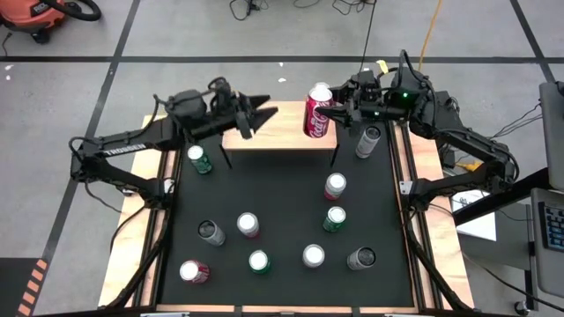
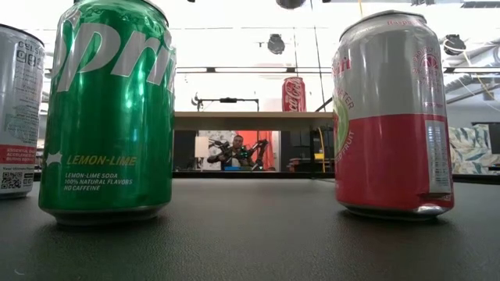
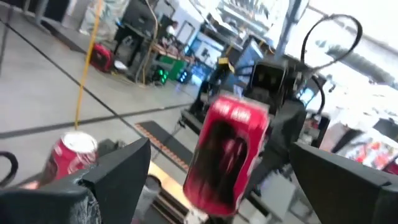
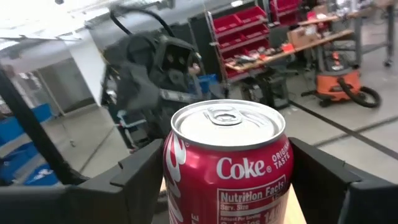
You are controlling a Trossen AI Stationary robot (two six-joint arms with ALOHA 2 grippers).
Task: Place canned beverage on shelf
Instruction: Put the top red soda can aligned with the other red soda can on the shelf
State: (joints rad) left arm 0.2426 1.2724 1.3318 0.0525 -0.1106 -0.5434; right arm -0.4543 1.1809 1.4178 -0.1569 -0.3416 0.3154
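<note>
At about twelve o'clock on the table in my high view sits the shelf (image 1: 282,130), its light wood top on thin black legs, and the red Coke can (image 1: 318,113) stands upright on its one-o'clock end. From the right wrist camera I see the can's silver lid and logo close up, sitting between the right gripper (image 4: 227,180) fingers, one dark finger (image 4: 134,177) on each flank; I read this as the claw pinching the can (contact on the far finger is hard to confirm). Over the shelf's eleven-o'clock end hangs the left gripper (image 1: 249,113), its fingers spread wide and holding nothing, pointed toward the can. Its own camera shows the can ahead between its two open fingers (image 3: 118,171).

At table height, the can shows small on the shelf top in the distance, between a green Sprite can (image 2: 109,109) and a pink-and-grey can (image 2: 391,117) that stand close to the lens. Other cans are scattered over the black table (image 1: 282,202) from three to nine o'clock, all upright as far as I can tell.
</note>
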